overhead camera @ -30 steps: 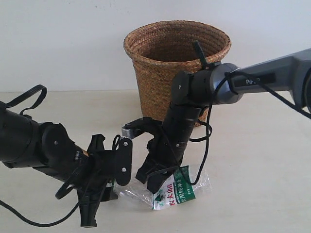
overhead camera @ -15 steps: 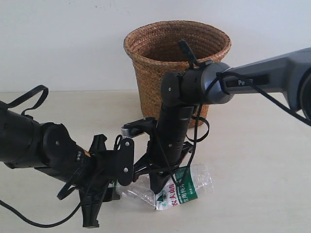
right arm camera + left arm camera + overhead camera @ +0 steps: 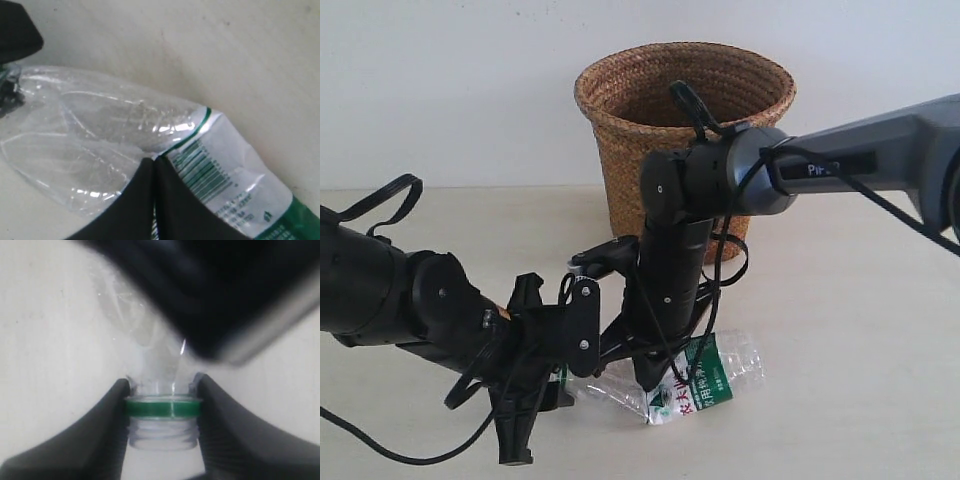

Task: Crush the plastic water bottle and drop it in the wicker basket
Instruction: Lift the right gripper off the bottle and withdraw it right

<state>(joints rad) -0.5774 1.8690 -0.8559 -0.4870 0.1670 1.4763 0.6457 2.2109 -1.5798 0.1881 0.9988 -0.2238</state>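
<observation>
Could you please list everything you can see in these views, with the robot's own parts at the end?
plastic water bottle: one, clear with a white-and-green label, lying flattened on the table, nearer the camera than the basket
wicker basket: one, brown, upright at the back of the table
table: one, pale beige, under everything
wall: one, white, behind the basket
left gripper: one, black, shut on the bottle's neck
right gripper: one, black, jaws together, tips against the bottle's body beside the label
</observation>
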